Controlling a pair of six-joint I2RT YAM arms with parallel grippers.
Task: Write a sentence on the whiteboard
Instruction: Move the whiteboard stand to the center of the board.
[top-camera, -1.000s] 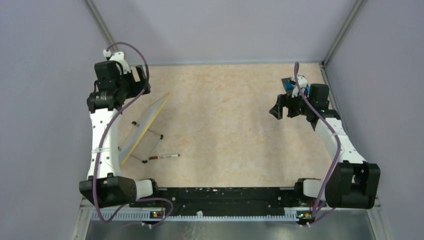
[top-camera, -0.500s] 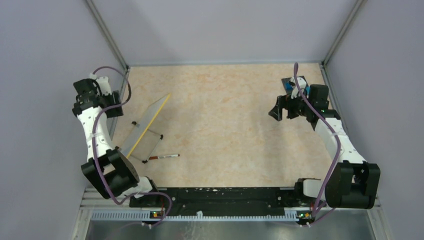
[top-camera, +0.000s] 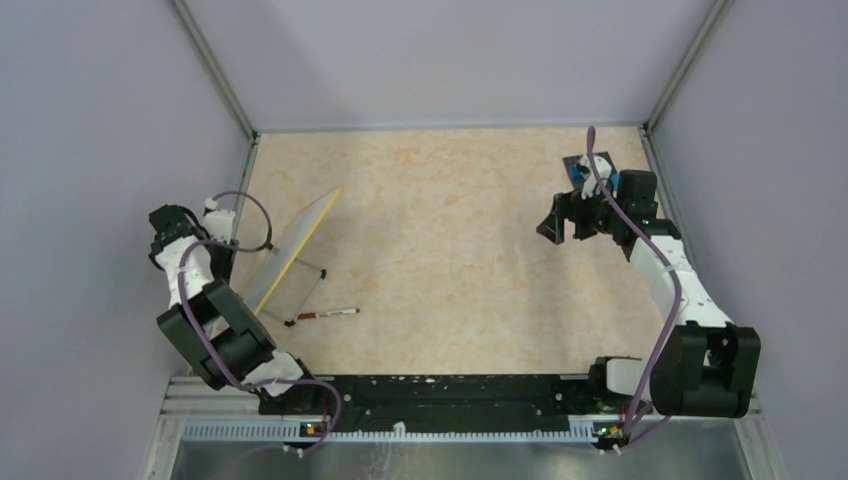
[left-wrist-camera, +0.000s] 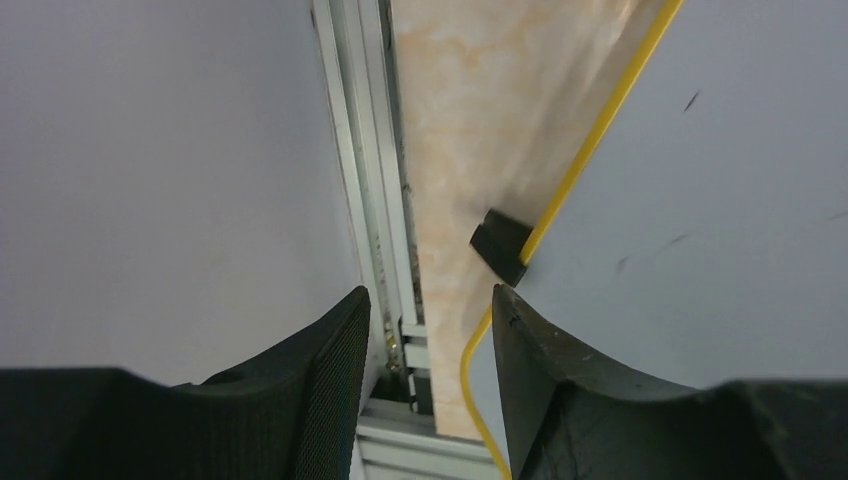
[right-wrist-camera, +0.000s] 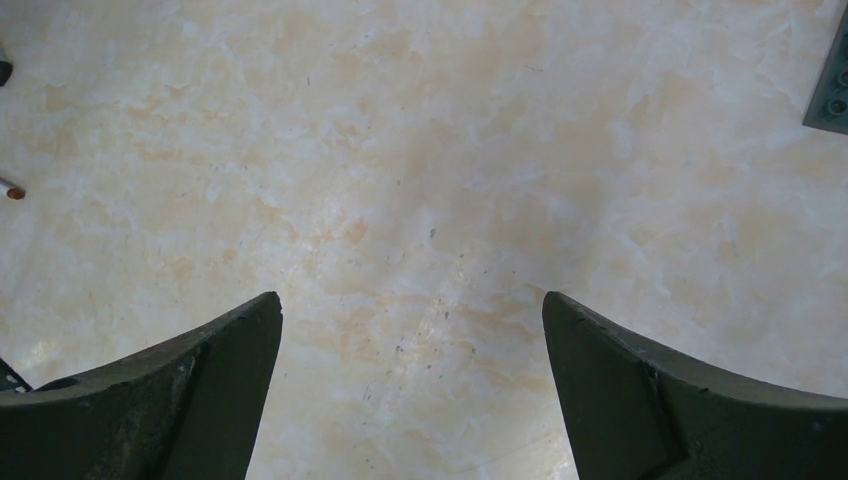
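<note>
The whiteboard (top-camera: 292, 252) stands tilted on its black feet at the left of the table, seen nearly edge-on from above. The sentence is hidden in every view. In the left wrist view the whiteboard (left-wrist-camera: 720, 200) fills the right side, with its yellow rim and one black foot (left-wrist-camera: 500, 245). My left gripper (left-wrist-camera: 432, 300) is folded back by the left wall, beside the board's edge, jaws partly apart with nothing between them. A marker (top-camera: 327, 313) lies on the table to the right of the board's near end. My right gripper (top-camera: 560, 218) hangs wide open over bare table at the right.
A dark grey studded plate (top-camera: 580, 168) with blue bricks sits at the far right, behind the right gripper, and its corner (right-wrist-camera: 830, 90) shows in the right wrist view. An aluminium frame rail (left-wrist-camera: 365, 160) and the grey wall run close along the left gripper.
The left arm has pulled back from the far left corner towards the near side along the wall, and its jaws have narrowed. The right arm, board and marker have not moved.
</note>
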